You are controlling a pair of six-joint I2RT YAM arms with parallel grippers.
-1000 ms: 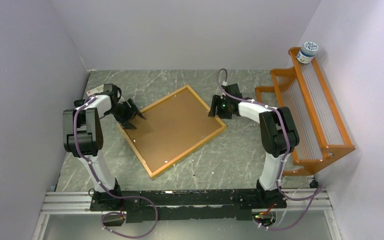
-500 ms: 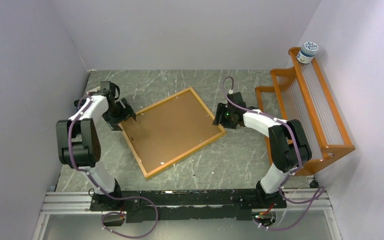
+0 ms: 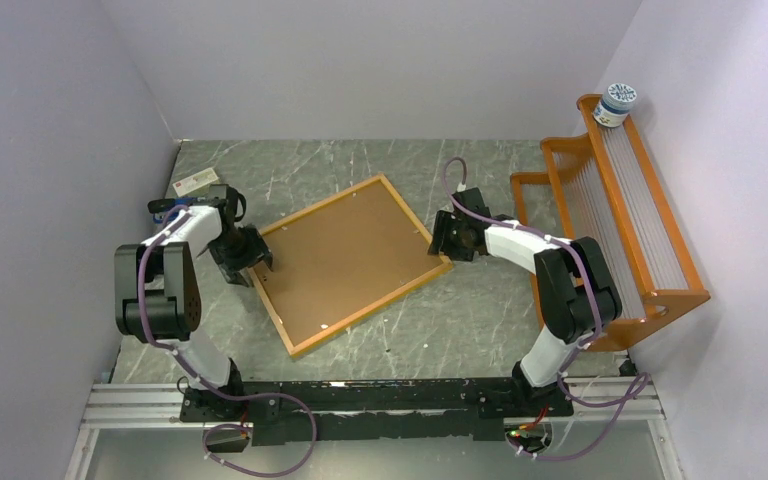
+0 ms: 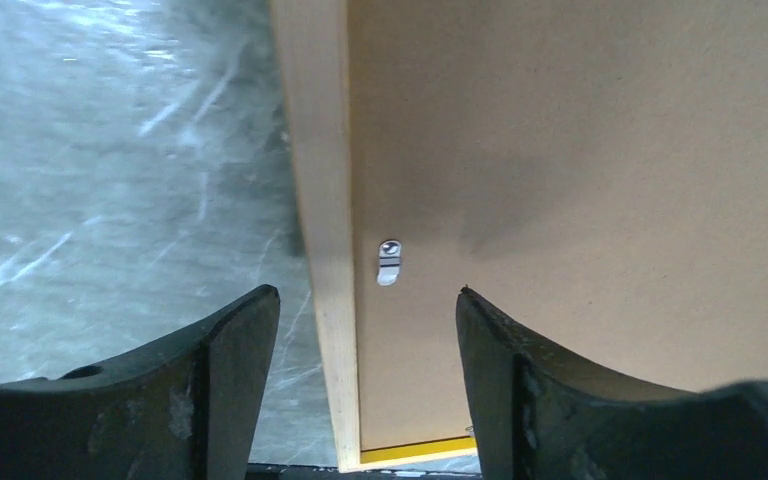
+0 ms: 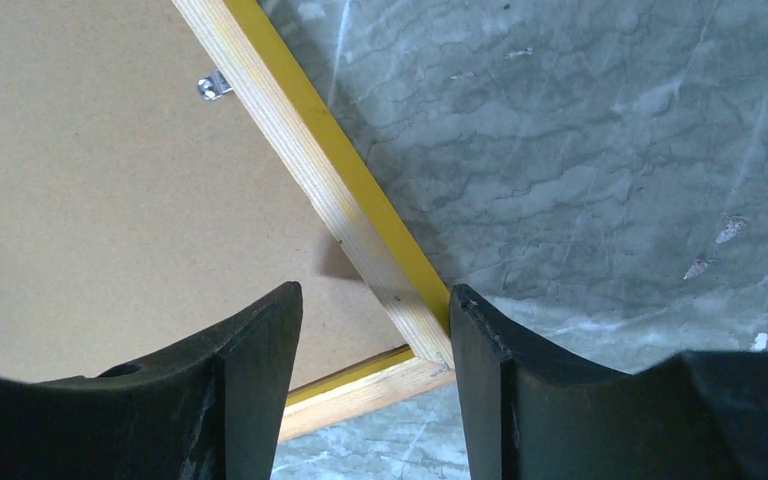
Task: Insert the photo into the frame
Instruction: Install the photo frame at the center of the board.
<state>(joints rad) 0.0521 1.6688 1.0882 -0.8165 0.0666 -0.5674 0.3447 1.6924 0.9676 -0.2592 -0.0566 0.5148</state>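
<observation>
Pale lilac walls (image 3: 380, 60) close in a grey-green marbled table (image 3: 460, 320) on three sides, evenly lit. An orange slatted rack (image 3: 640, 230) stands along the right wall, a small jar (image 3: 617, 103) on its far top end. A little card (image 3: 196, 181) lies near the far left corner.

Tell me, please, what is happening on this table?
Two robot arms work on the frame, which lies face down with its brown backing panel up. The left fingers stand open over the frame's left rail, near a metal clip. The right fingers hover open over its right corner. No photo is visible.
</observation>
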